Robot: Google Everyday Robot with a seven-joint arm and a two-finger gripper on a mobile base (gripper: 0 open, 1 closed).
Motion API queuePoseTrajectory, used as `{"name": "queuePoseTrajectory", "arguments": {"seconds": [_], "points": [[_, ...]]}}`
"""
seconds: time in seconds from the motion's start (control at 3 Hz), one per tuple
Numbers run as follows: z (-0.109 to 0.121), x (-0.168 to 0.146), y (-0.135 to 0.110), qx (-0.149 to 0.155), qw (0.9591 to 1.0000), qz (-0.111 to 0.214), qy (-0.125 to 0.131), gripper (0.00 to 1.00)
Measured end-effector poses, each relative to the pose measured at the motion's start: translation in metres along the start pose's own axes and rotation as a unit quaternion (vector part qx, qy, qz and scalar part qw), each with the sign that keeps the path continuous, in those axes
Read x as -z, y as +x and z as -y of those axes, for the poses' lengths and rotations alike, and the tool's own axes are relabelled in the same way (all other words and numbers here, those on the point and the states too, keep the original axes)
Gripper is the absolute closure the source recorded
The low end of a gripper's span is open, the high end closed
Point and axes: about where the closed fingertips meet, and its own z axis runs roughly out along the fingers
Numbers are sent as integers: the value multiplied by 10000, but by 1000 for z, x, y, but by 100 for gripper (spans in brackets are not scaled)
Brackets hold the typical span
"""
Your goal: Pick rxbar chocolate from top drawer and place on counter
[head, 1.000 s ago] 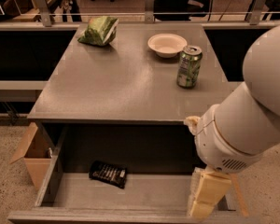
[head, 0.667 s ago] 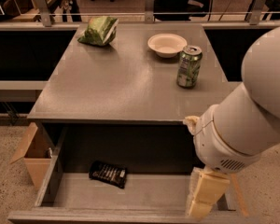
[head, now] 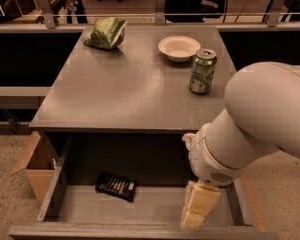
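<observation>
The rxbar chocolate (head: 115,186), a flat dark bar with pale lettering, lies on the floor of the open top drawer (head: 140,209), toward its back left. The counter (head: 125,89) is the grey tabletop above the drawer. My gripper (head: 196,211) hangs from the white arm over the drawer's right half, well to the right of the bar and not touching it. Its pale fingers point down toward the drawer's front edge.
On the counter stand a green chip bag (head: 106,33) at the back left, a white bowl (head: 178,48) at the back, and a green soda can (head: 202,71) at the right. A cardboard box (head: 34,166) sits on the floor left of the drawer.
</observation>
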Motion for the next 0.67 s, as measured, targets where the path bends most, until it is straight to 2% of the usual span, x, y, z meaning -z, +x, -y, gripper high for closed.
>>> {"name": "queuePoseTrajectory", "arguments": {"seconds": [0.67], "points": [[10,-48,-9,39,9998,139,-142,0]]}}
